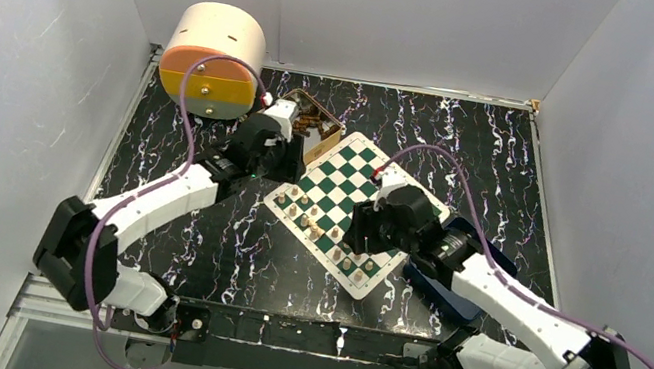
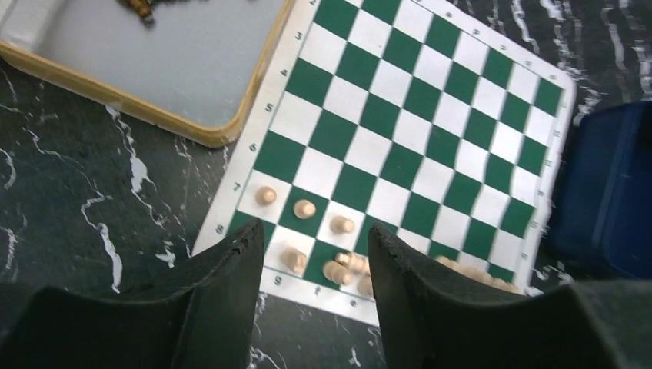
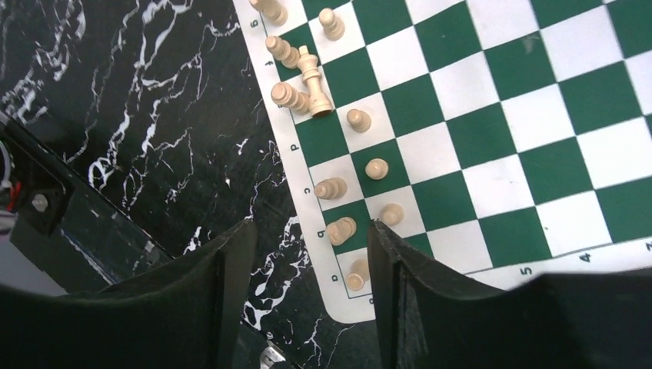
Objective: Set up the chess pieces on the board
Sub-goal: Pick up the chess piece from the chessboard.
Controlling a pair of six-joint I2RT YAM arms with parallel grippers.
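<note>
The green and white board (image 1: pixel 352 164) lies at an angle on the black marbled table. Several tan chess pieces (image 1: pixel 307 217) stand in two rows along its near left edge. In the right wrist view (image 3: pixel 377 168) some lean or lie down, among them a taller king (image 3: pixel 311 77). My left gripper (image 2: pixel 315 234) is open and empty, above the board's left corner (image 1: pixel 291 166), where pieces (image 2: pixel 304 208) show between its fingers. My right gripper (image 3: pixel 311 227) is open and empty over the board's near corner (image 1: pixel 356 238), with two pieces (image 3: pixel 342 229) just inside its right finger.
A tan-rimmed grey tray (image 2: pixel 192 84) with dark pieces (image 2: pixel 142 6) lies beside the board's far left edge. A dark blue tray (image 2: pixel 607 192) sits at the board's right, under my right arm (image 1: pixel 446 292). A round cream and orange container (image 1: pixel 215 58) stands at the back left. White walls enclose the table.
</note>
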